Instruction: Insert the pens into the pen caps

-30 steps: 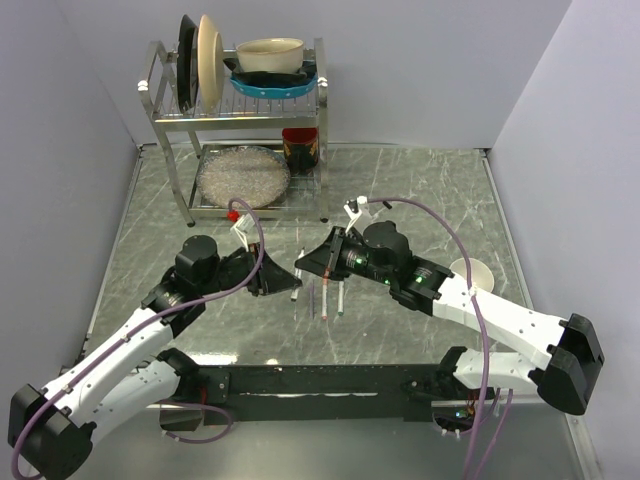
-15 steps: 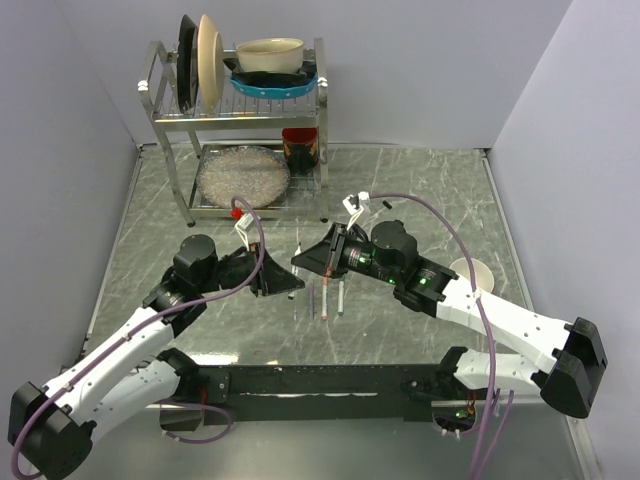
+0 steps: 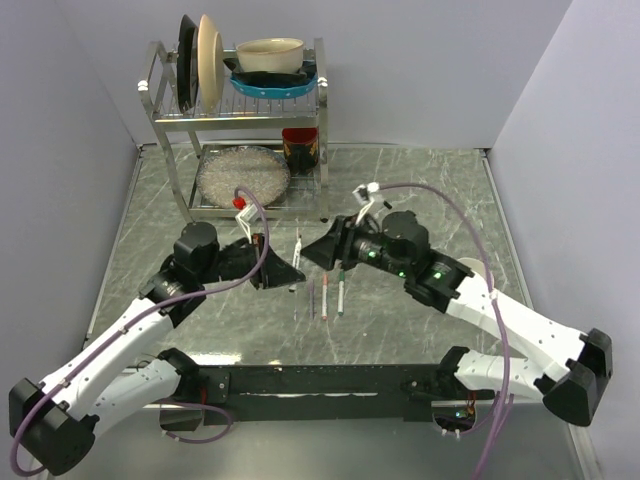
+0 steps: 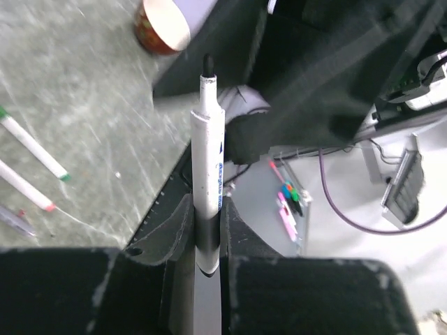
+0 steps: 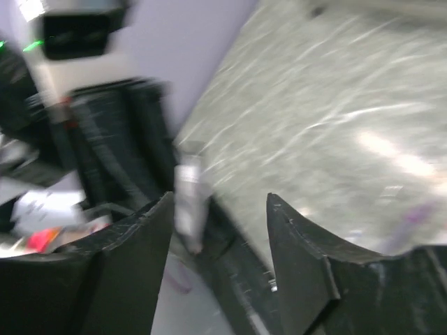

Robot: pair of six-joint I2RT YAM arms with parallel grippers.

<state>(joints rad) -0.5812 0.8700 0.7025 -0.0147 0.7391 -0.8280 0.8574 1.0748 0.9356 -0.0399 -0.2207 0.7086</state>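
Left wrist view shows the left tool (image 4: pixel 207 216) pinching a black-tipped pen (image 4: pixel 207 139) by its barrel, tip away. Beyond it, a green-ended pen (image 4: pixel 33 148) and a red-ended pen (image 4: pixel 24 187) lie on the tabletop (image 4: pixel 91 91). The right tool (image 5: pixel 220 209) is spread.

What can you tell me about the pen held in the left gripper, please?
The pen is slim and straight, with a whitish plastic-looking barrel bearing small dark print, a black band near its lower end and a narrow black tip, uncapped. It stands out of the left gripper, whose jaws are shut on its lower part, tip pointing away from the wrist camera. Nothing else seems to touch it.
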